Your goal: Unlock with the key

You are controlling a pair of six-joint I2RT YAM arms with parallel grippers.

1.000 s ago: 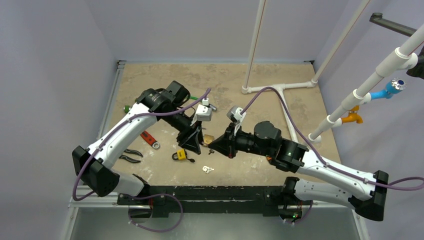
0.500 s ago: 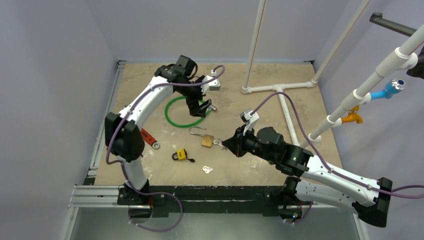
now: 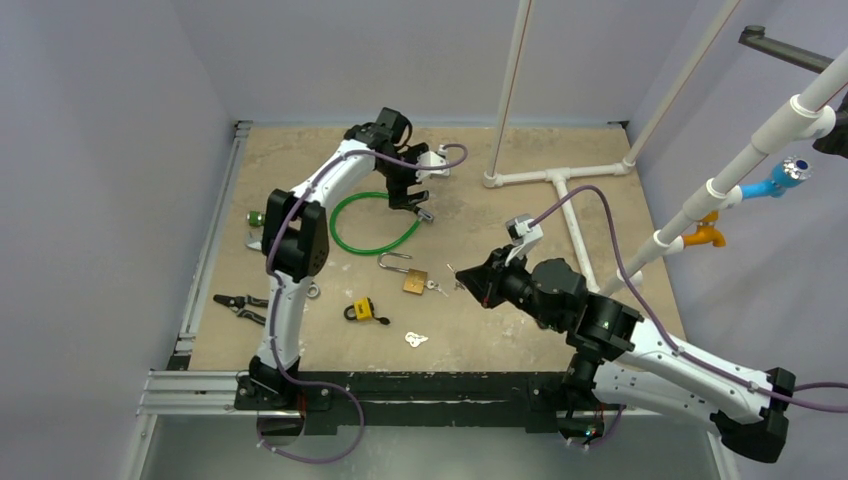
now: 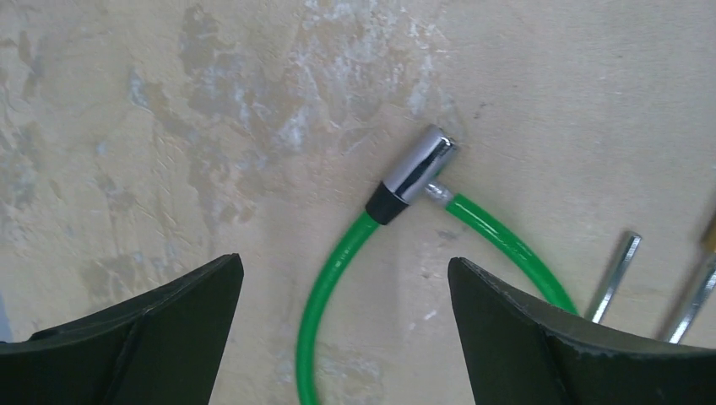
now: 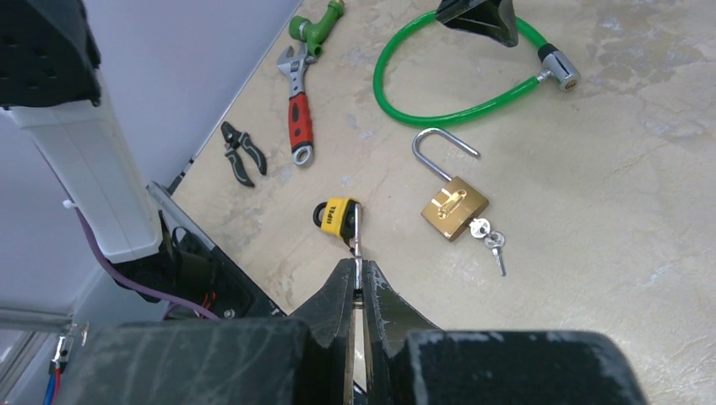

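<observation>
- The left gripper is held spread wide, nothing gripped, over the green cable lock.
- The right gripper is pinched tight on a thin metal strip; whether it is a key cannot be told.
- The brass padlock is seen at the right gripper's 9 o'clock from above, shackle open, keys seated in its base.

Pale lilac walls enclose a mottled beige tabletop.
</observation>
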